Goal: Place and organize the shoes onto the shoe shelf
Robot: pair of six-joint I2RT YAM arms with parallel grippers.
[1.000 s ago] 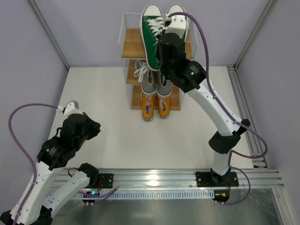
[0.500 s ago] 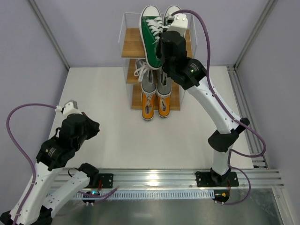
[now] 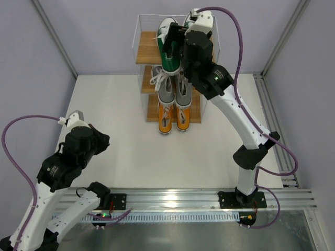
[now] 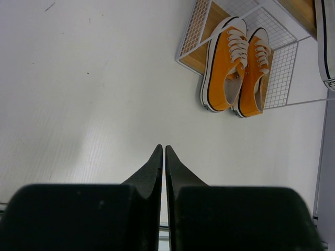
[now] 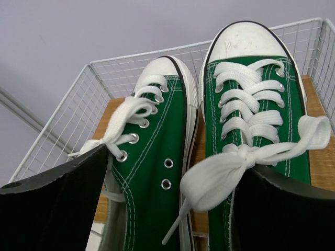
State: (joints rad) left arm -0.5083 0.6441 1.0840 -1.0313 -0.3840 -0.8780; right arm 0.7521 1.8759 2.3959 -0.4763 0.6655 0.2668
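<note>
Shelf (image 3: 149,49), three tiers, each bearing a pair: green pair (image 5: 157,151) on top, grey pair (image 3: 174,91) in the middle, orange pair (image 4: 235,68) at the bottom. Right gripper (image 5: 175,172), jaws spread wide by the green pair's lower laces and gripping nothing, marks the release step. The next move calls for a straight lift clear of the laces. Left gripper (image 4: 163,151) is pressed closed and empty.

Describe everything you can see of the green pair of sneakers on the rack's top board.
The green sneakers are low canvas lace-ups with white toe caps, white soles edged by a dark stripe, metal eyelets and white laces in loose bows. They sit close together on the top wooden board inside the white wire frame, toes toward the back wall. One sits flat; the other tips sideways, showing two vent holes. The right gripper's open fingers are by their lower laces and ankle openings; contact is unclear.
</note>
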